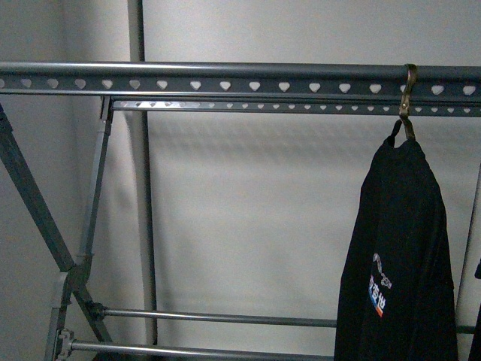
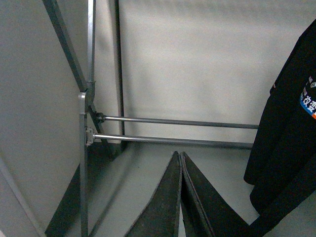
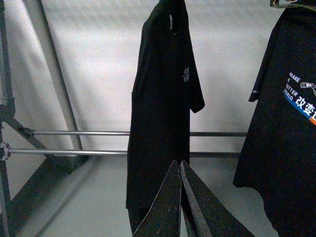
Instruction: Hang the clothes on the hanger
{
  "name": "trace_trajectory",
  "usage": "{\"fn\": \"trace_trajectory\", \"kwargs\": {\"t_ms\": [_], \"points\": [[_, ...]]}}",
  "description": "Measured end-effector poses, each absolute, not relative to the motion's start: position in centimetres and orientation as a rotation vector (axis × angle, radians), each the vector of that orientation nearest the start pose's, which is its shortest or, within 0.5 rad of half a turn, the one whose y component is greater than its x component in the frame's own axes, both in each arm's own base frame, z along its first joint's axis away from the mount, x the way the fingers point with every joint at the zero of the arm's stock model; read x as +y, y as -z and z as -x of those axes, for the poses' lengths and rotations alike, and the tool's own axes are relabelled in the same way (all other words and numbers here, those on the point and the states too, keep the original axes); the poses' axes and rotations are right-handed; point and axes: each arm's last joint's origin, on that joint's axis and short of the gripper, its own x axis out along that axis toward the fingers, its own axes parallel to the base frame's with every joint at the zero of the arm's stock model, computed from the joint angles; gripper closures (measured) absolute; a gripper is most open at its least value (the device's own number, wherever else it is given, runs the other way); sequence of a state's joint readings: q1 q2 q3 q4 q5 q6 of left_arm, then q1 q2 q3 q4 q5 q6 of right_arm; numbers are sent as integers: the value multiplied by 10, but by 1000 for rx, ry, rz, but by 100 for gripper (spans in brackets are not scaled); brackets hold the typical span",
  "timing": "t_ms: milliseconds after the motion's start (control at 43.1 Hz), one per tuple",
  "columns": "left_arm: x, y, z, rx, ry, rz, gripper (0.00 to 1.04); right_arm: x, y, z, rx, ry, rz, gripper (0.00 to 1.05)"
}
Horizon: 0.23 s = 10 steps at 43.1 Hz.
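Both our left gripper (image 2: 180, 158) and right gripper (image 3: 178, 165) are pressed together, empty; T-shirt (image 1: 398, 256) hangs from the rack (image 1: 225, 79), rail leftward bare.

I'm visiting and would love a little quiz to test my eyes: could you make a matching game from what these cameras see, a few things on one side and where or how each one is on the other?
Things:
1. T-shirt
2. brass hook
3. top rail
4. left gripper

Descriptions:
A. pierced by a row of heart-shaped holes
B. shut, holding nothing
C. looped over the rail
D. black, hanging below the hook

Pairs: 1-D, 2-C, 3-A, 4-B
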<state>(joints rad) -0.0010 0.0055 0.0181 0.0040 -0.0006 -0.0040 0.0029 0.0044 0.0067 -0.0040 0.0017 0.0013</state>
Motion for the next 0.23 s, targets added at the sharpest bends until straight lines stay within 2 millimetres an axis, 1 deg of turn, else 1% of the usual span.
{"fn": "trace_trajectory", "kwargs": {"t_ms": [46, 70, 139, 163, 232], "points": [[0, -170, -97, -17, 0, 4, 101, 0, -165, -98, 2, -1, -1, 102], [0, -170, -97, -17, 1, 4, 101, 0, -165, -98, 2, -1, -1, 97], [0, -170, -97, -17, 0, 4, 86, 0, -165, -98, 2, -1, -1, 81], [0, -170, -97, -17, 0, 4, 82, 0, -165, -98, 2, -1, -1, 78], [0, -170, -97, -17, 0, 4, 66, 0, -165, -98, 2, -1, -1, 62]]}}
